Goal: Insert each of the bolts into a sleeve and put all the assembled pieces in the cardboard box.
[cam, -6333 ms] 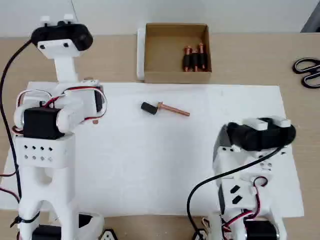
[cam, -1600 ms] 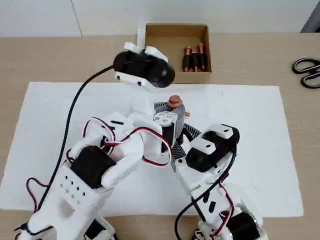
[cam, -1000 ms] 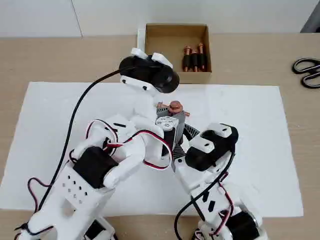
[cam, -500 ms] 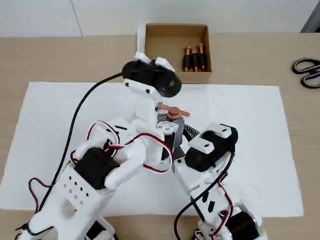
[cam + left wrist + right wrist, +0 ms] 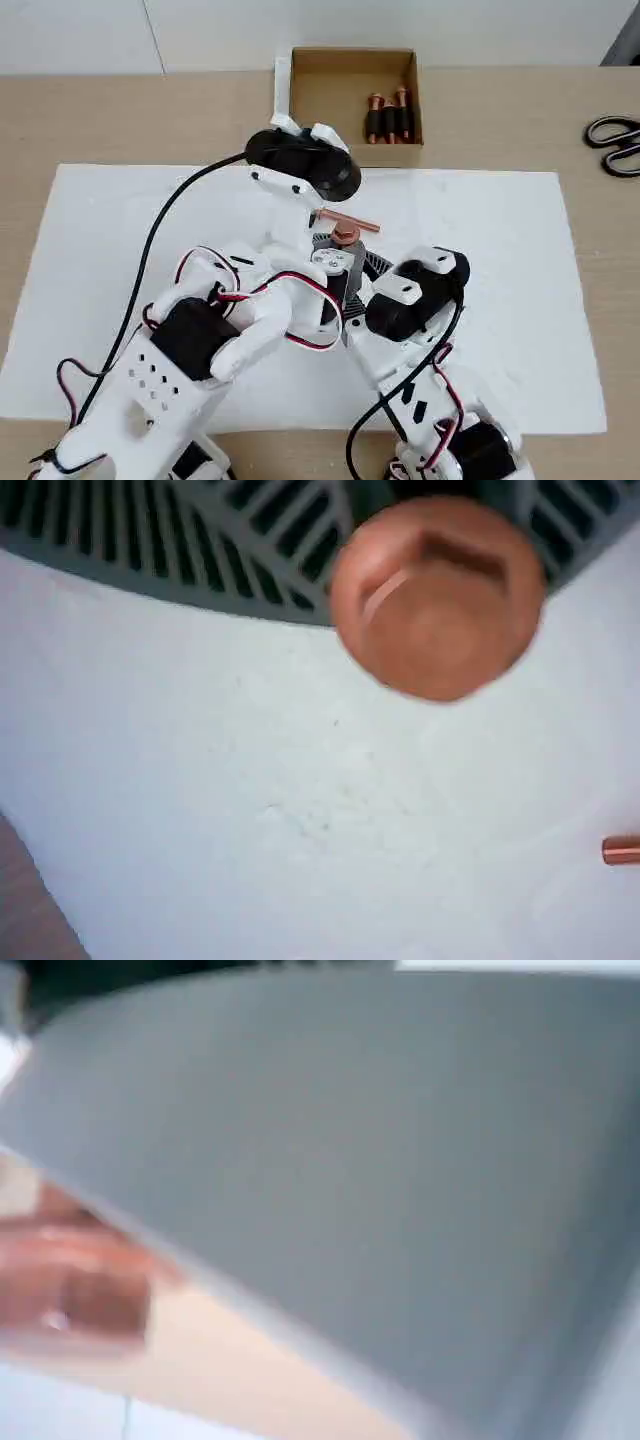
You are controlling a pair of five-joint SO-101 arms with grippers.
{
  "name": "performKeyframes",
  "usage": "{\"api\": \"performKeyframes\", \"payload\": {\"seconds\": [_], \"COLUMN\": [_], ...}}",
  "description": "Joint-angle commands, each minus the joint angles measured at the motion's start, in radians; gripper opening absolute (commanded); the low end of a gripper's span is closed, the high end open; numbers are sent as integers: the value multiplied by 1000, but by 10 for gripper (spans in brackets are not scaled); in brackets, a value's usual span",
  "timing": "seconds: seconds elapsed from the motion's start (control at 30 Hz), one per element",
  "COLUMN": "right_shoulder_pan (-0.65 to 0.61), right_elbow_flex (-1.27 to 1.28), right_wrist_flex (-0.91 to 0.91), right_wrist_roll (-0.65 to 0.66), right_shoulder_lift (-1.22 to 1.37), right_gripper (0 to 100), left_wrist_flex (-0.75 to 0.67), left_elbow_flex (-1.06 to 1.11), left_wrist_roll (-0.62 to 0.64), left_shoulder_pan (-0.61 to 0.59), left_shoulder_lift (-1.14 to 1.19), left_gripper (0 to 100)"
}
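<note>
Nearest, arm bases: both stand at the front edge of the table (image 5: 100, 120). The left arm (image 5: 190, 340) and the right arm (image 5: 420, 380) lean inward over the white mat (image 5: 120, 250).
Arm pose: the left arm is bent forward and across toward the middle, with its black wrist camera (image 5: 300, 165) at its far end. The right arm is folded shorter and tilts toward the left arm.
Grippers: the left gripper (image 5: 340, 262) and the right gripper (image 5: 374, 268) meet at mid-mat, grey ribbed parts close together. Whether either pair of jaws is spread or pressed together cannot be told.
Bolt head (image 5: 345, 233): round, copper, facing up among the grey ribs. The left wrist view shows it (image 5: 437, 595) against a ribbed grey part above the mat. Which gripper holds it is unclear.
Copper shaft (image 5: 362, 225): lies flat and slanted on the mat, just beyond the bolt head. Whether the two are joined cannot be told.
Cardboard box (image 5: 300, 100): open-topped, on the table just past the mat's far edge.
Box contents: three assembled pieces (image 5: 390, 118), black sleeves with copper ends, lie side by side against the wall on the right arm's side.
Scissors (image 5: 615, 143): on the table, well apart, at the right arm's side.
</note>
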Motion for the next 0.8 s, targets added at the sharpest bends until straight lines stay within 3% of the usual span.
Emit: {"api": "performKeyframes", "payload": {"seconds": [0.0,0.2,0.47,0.77], "right_shoulder_pan": [5,5,5,5], "right_elbow_flex": [-26,-26,-26,-26], "right_wrist_flex": [-28,-30,-30,-30], "right_wrist_roll": [8,8,8,9], "right_shoulder_lift": [-13,-13,-13,-13], "right_gripper": [4,4,4,4], "left_wrist_flex": [55,107,106,107], "left_elbow_flex": [5,-54,-140,-245], "left_wrist_roll": [-6,15,15,15], "left_shoulder_pan": [-5,-11,-15,-164], "left_shoulder_lift": [0,-2,-2,-12], "left_gripper": [71,211,212,213]}}
